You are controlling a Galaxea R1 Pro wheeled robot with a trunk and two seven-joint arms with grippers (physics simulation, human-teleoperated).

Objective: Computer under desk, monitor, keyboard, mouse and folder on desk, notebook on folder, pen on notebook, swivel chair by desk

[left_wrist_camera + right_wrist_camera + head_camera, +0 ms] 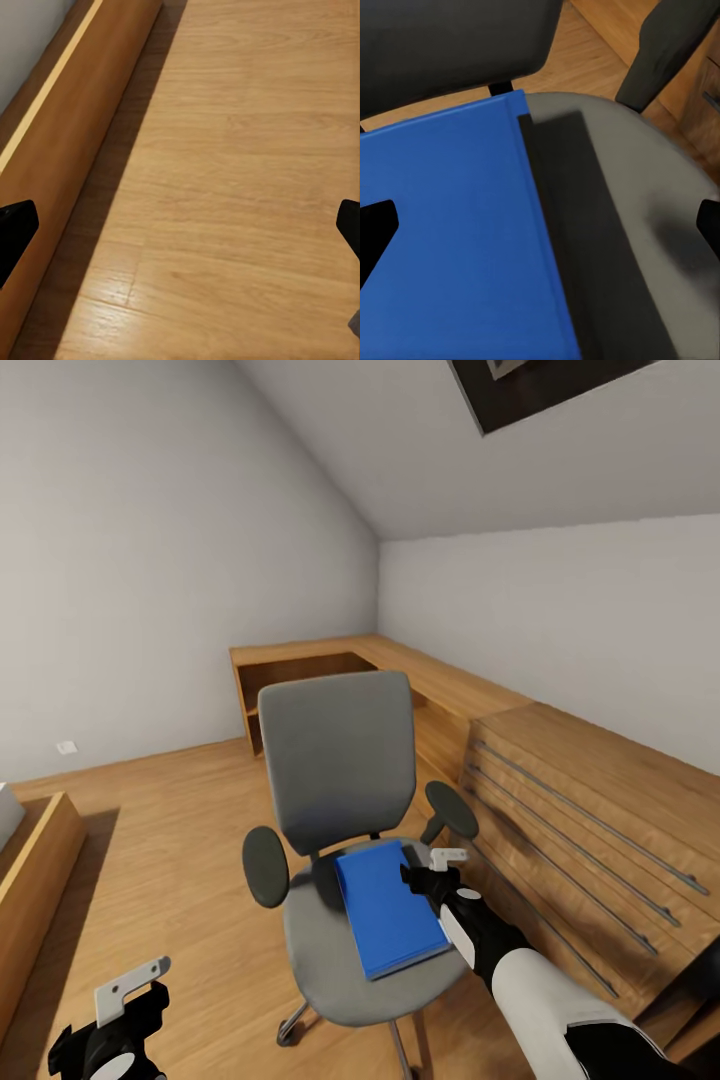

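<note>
Head view first: the blue folder [388,908] lies flat on the seat of the swivel chair [340,760], its long axis running from the backrest out toward the seat's front edge, skewed a little toward the robot's right. The right gripper [432,872] hovers just above the folder's right long edge, near the back corner, with the right arm reaching in beside the chair's right armrest. The left gripper [125,1000] hangs low over the wood floor [180,840], well apart from the chair, so the right arm is plainly the nearer one for a pickup.

From the right wrist view, the jaws stand wide, one dark fingertip [375,232] over the blue cover and the other off over the grey cushion, so the folder's edge [544,247] runs between them with a dark band of shadow alongside it. To my eye, a grasp hinges on dropping straight down astride that edge. The left jaws also look spread, with only floor planks [240,187] and a wooden rail [67,142] beneath.

The folder looks thin, stiff and smooth, with a matte bright cover; the seat and backrest are soft grey fabric, the armrest pads rounded black ovals. A light wooden chest of drawers [590,810] with long metal bar handles stands just beside the chair on its right.
</note>
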